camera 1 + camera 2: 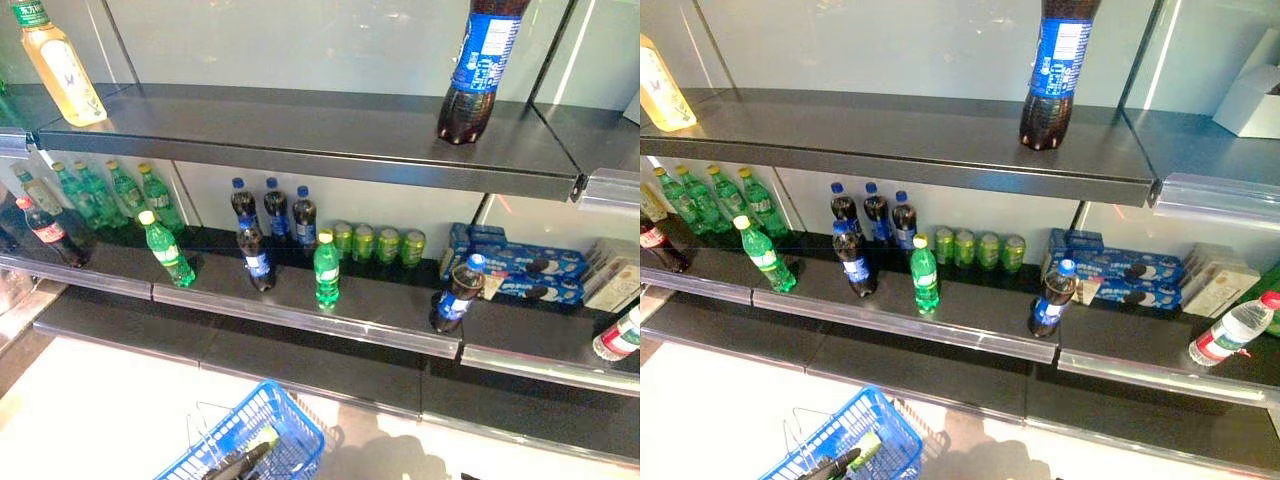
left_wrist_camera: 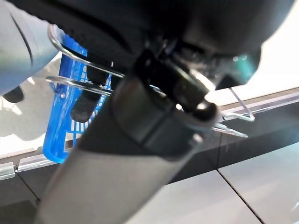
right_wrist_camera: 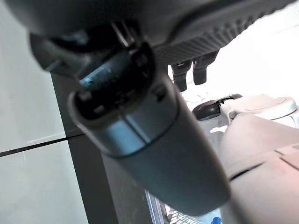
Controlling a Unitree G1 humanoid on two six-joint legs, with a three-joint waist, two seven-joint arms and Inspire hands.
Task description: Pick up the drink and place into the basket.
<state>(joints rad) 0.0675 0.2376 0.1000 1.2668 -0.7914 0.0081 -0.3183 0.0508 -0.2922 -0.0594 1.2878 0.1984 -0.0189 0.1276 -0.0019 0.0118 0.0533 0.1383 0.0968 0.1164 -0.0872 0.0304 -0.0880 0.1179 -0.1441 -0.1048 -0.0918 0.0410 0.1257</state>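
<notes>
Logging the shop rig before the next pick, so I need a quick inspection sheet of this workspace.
Surface: dark shelves, stocked.
Job's things: basket, blue, low in front; something green lies in it. Green bottles and cola bottles upright on the middle shelf; large cola bottle on the top shelf.
Clutter: green cans, biscuit boxes, water bottle standing upright at the right.
Hands: left hand curled round the basket's wire handles; right hand shows only in its wrist view, open.
Cables: nothing seen.
Surroundings: pale floor below the shelves.
</notes>
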